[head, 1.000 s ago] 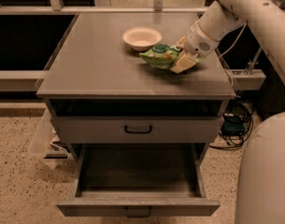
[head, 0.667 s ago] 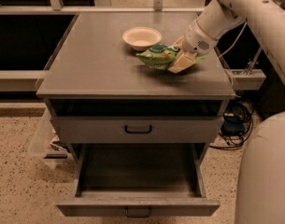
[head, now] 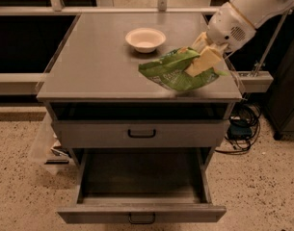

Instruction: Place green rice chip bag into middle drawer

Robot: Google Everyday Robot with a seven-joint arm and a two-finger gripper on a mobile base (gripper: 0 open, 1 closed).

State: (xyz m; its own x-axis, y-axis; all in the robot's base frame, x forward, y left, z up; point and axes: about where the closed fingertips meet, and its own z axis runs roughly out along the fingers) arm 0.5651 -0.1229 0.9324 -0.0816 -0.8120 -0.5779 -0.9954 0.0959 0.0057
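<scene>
- The middle drawer (head: 141,177) stands pulled right out at the foot of the grey cabinet, its tray bare. Speckled floor (head: 21,191) lies to either side of it.
- Directly above the middle drawer, a like grey drawer front (head: 141,134) is shut.
- Higher again, toward the drawer's cable side, the claw (head: 191,60) is clamped on the green rice chip bag (head: 170,73). The bag tilts over the front of the tabletop (head: 88,71); whether it is clear of the surface cannot be told.
- Likely trouble: the hold is on crinkly film near one end, so the bag could slip or swing on the way down to the drawer.
- The trailing end may also catch the tabletop edge or the shut front — a release too soon would leave it on the floor, short of the drawer.
- Farther back from the drawer, a cream bowl (head: 145,38) sits on the matte grey tabletop, near the bag but apart; a wide swing could knock it.
- Beyond that runs a pale rail (head: 137,8). Dark cables (head: 240,129) lie on the floor beside the cabinet.
</scene>
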